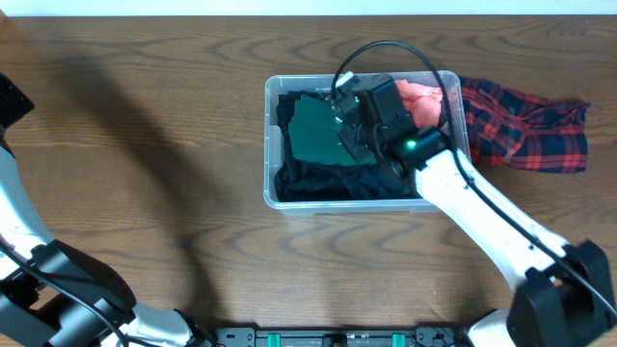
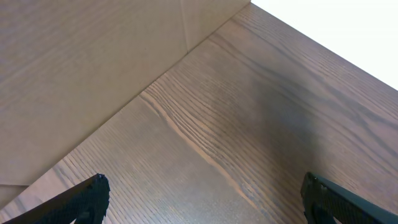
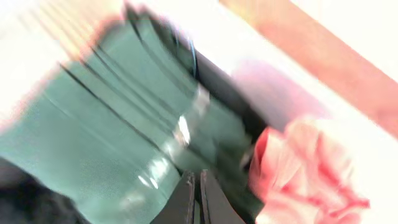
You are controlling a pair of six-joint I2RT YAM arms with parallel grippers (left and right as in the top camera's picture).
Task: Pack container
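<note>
The clear container (image 1: 268,145) stands at the table's middle, holding dark clothing (image 1: 328,183), a green cloth (image 1: 313,130) and a pink cloth (image 1: 424,96). My right gripper (image 1: 349,135) is above the container at the green cloth's right edge. In the blurred right wrist view its fingers (image 3: 194,177) are pressed together with a thin gap, empty above the green cloth (image 3: 93,137), and the pink cloth (image 3: 305,168) lies to the right. My left gripper (image 2: 204,183) is open and empty above bare table, far from the container.
A red and dark plaid cloth (image 1: 530,130) lies on the table against the container's right side. The left arm (image 1: 19,222) is at the table's left edge. A pale wall panel (image 2: 74,56) shows in the left wrist view.
</note>
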